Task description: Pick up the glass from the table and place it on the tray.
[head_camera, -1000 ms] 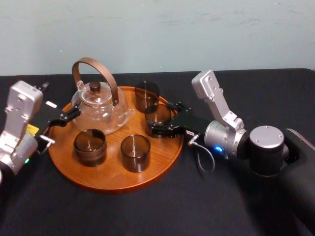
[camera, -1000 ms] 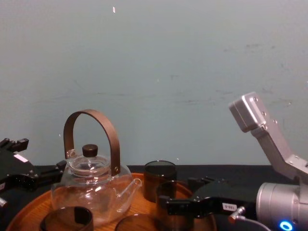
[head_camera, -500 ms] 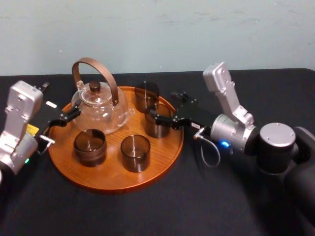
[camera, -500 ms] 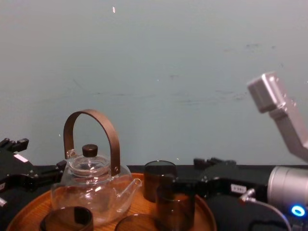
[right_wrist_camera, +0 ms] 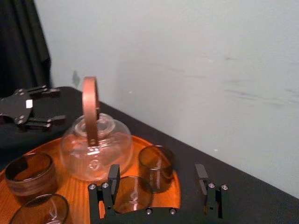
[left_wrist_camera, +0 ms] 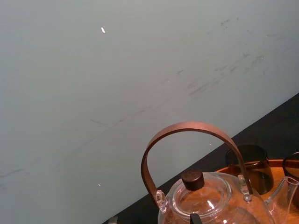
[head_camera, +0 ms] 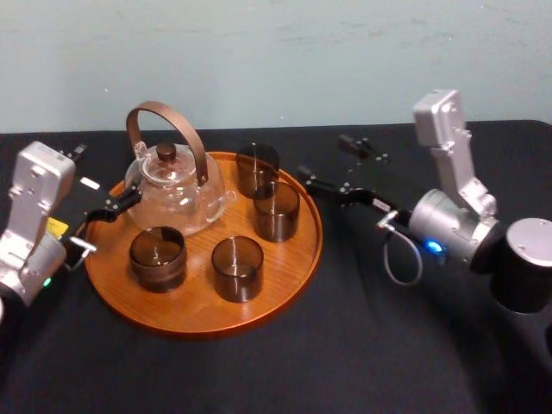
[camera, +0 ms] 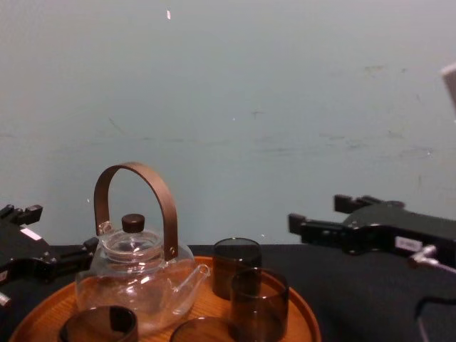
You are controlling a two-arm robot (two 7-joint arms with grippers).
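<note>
1. So, the glass (head_camera: 276, 210) that I take for the task's one stands upright on the tray (head_camera: 185, 304). It's on the right side close to the rim, and nothing is gripping or touching it.
2. It has company on the tray: a back glass (head_camera: 258, 167) just behind it, a middle glass (head_camera: 237, 268) nearer to me, a left glass (head_camera: 158, 257), and the teapot (head_camera: 177, 185) with its hoop handle. All four glasses I can see are on the wood.
3. My right gripper (head_camera: 323, 157) hangs over the table (head_camera: 345, 345) just off the tray's right rim. Its jaws are spread wide with nothing between them, and it's apart from the glass. From the right wrist camera, the glass sits beyond the fingers, roughly lined up with the gap.
4. My left gripper (right_wrist_camera: 53, 106) is parked at the tray's left edge beside the teapot. Its jaws are spread too, and it's carrying nothing.
5. My read is that both the pick and the place are done. The glass looks settled and level, not tipped on the rim. All that's left, I reckon, is getting the right arm away without clipping anything.
</note>
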